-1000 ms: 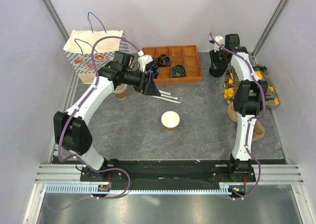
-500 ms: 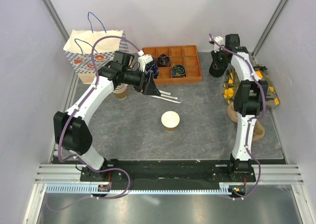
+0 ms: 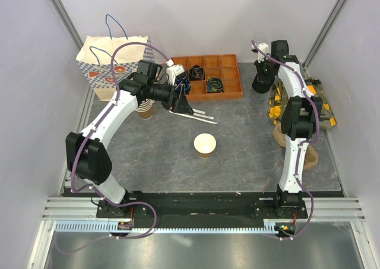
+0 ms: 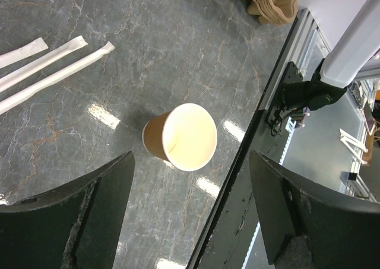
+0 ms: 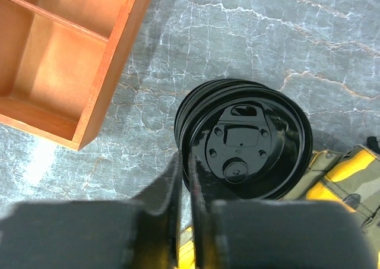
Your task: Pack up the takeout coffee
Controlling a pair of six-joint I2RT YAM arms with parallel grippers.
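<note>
The takeout coffee cup (image 3: 205, 144), tan paper with a cream inside, stands upright and open-topped at the table's middle. In the left wrist view the cup (image 4: 181, 136) lies below and between my spread fingers. My left gripper (image 3: 181, 104) hovers open and empty, behind the cup and above the table (image 3: 237, 138). At the back right sits a stack of round black lids (image 5: 249, 141). My right gripper (image 5: 186, 159) is shut on the left rim of the top lid, one finger outside the rim and one over the lid. Seen from above, the right gripper (image 3: 262, 79) is right over the lid stack (image 3: 259, 86).
A patterned paper bag (image 3: 110, 64) stands at the back left, with a stack of lidless cups (image 3: 145, 110) in front of it. An orange compartment tray (image 3: 221, 94) lies at the back centre. Wrapped straws (image 3: 199, 116) lie near it. A camouflage cloth (image 3: 323, 111) and brown cup carriers (image 3: 309, 153) lie right.
The right gripper's fingers have drawn together on the lid's rim. The left arm and the cup have stayed where they were.
</note>
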